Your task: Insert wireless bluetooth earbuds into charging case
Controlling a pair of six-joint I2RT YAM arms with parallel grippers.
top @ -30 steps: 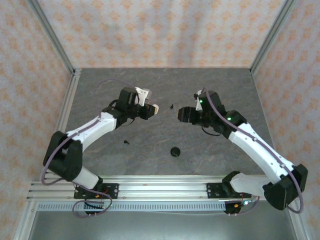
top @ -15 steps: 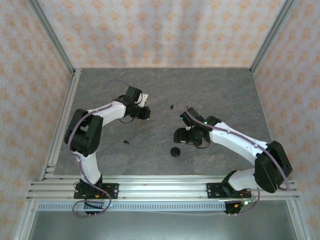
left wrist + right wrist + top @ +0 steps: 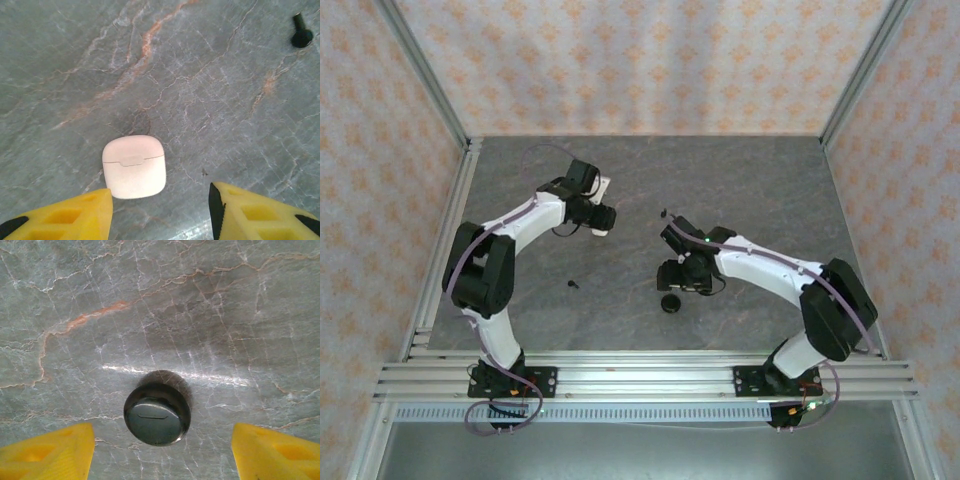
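From above, the left fingers (image 3: 601, 218) hang over the surface a little left of its centre (image 3: 770, 190), and the right fingers (image 3: 672, 277) sit just behind a round black case (image 3: 670, 302). One black earbud (image 3: 663, 212) lies between the arms, and a second black earbud (image 3: 573, 284) lies nearer the left base.

Under the left wrist, a closed white case (image 3: 134, 166) lies flat just ahead of half-spread fingers that grip nothing.

Under the right wrist, wide-open, empty fingers straddle the round black case without touching it.

The earbuds look featherlight, smooth and apt to skid, so a gentle pinch across the body suits them. The cases are hard, slick shells, best squeezed across their sides.
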